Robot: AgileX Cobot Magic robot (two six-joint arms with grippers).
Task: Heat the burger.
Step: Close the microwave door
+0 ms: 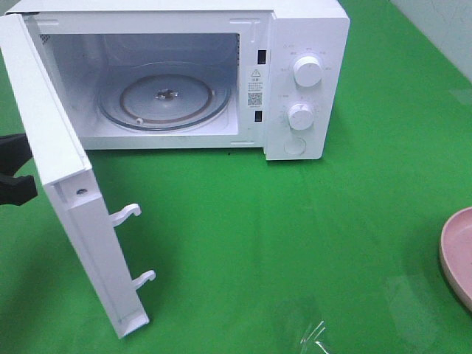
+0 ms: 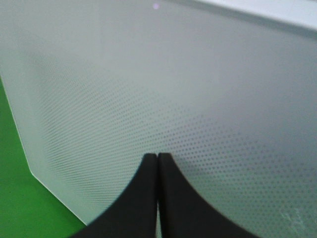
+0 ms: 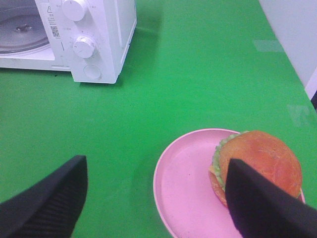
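The burger (image 3: 260,161), with its golden-brown bun and green lettuce, sits on a pink plate (image 3: 185,183) in the right wrist view; only the plate's rim (image 1: 459,254) shows at the right edge of the exterior view. My right gripper (image 3: 153,198) is open above the plate, one finger beside the burger. The white microwave (image 1: 295,74) stands open, its glass turntable (image 1: 164,99) bare. My left gripper (image 2: 157,158) is shut, its tips against the outer face of the open door (image 2: 173,99), and shows dark behind the door (image 1: 15,173).
The microwave door (image 1: 81,221) swings out towards the front left, with two latch hooks (image 1: 127,214) on its edge. Two knobs (image 1: 307,71) and a button sit on the control panel. A green cloth (image 1: 295,236) covers the table.
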